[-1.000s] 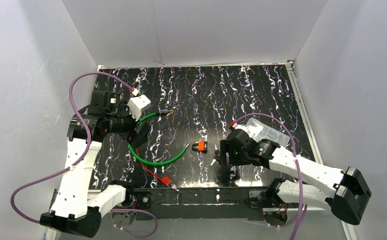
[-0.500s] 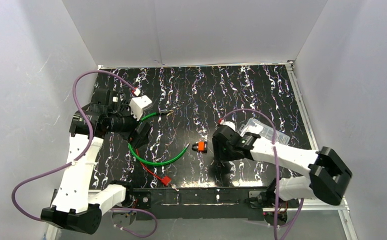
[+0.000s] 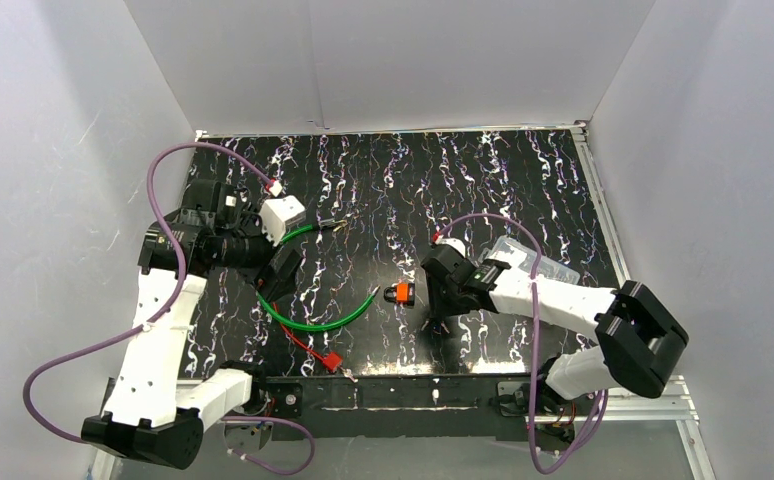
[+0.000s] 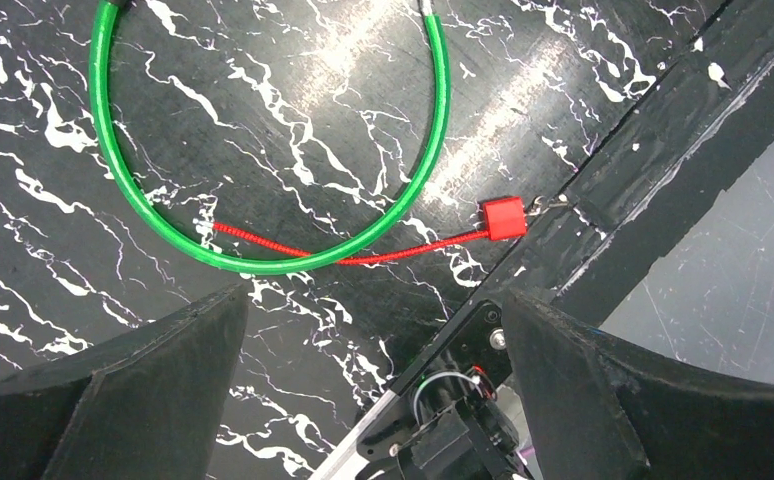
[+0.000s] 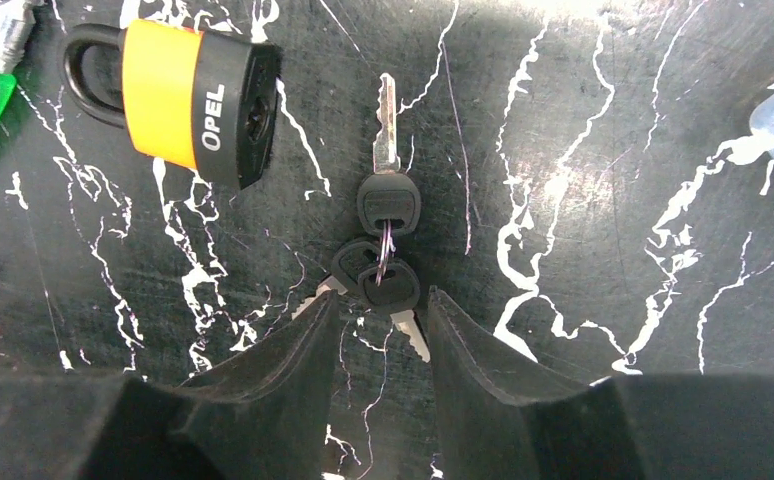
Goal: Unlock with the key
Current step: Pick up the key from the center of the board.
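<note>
Right wrist view, key-pickup step: right tool (image 5: 381, 300) astride key bunch (image 5: 387, 205) at frame centre, jaws part-way apart (grip not discernible); padlock (image 5: 188, 105) upper left. Left tool (image 4: 371, 300) wide open, empty. Next, probably: clamp bunch firmly, lift, carry to padlock.

My left arm (image 3: 153, 340) reaches forward along its own side, left gripper (image 4: 373, 330) facing down, jaws wide apart. Right arm (image 3: 563, 305) folded inward toward centre, right gripper (image 5: 383, 315) low, facing down, jaws narrowed, slim gap between.
</note>
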Tool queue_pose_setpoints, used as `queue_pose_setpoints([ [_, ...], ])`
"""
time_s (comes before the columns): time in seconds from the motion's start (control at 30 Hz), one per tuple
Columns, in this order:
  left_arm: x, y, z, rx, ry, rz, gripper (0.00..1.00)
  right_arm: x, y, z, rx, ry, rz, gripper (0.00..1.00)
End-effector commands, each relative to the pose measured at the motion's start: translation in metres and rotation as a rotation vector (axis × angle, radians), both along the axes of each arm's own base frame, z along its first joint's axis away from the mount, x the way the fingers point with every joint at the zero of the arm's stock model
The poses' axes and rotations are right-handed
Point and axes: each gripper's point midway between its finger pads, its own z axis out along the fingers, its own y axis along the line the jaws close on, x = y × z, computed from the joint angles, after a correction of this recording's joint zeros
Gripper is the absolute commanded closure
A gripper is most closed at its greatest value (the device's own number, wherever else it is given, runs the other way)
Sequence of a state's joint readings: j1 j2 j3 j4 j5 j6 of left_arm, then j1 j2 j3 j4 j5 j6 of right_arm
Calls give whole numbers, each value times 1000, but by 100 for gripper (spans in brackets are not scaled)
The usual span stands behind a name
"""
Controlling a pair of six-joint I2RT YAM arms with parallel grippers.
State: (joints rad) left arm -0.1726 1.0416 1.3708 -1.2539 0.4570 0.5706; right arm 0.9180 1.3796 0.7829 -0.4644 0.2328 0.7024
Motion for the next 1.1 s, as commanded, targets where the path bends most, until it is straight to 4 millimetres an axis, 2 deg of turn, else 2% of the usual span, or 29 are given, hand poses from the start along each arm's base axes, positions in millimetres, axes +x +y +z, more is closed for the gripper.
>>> queue_pose_setpoints([
  [0.0,-13,-3,2,-15,31,-33,2,4,4,-5,15,-11,-4,57],
  [0.2,-15,-6,6,-31,19,-47,2,5,10,-10,18,3,0,69],
  [0.37,-18,-18,13,-89,26,-93,2,4,13,-7,36,6,9,97],
  [0.47,-14,-31,14,-152,-10,-114,2,0,10,-1,39,3,24,99],
  [0.53,-19,-41,13,-188,-45,-165,2,-2,8,8,53,-10,43,99],
  [0.7,-41,-64,8,-224,-235,-394,2,-10,6,46,140,-68,111,99],
  [0.93,-44,-102,0,-382,-442,-591,2,-34,8,116,328,-129,223,99],
  [1.07,-38,-125,-1,-349,-585,-693,2,-60,14,169,488,-159,358,99],
])
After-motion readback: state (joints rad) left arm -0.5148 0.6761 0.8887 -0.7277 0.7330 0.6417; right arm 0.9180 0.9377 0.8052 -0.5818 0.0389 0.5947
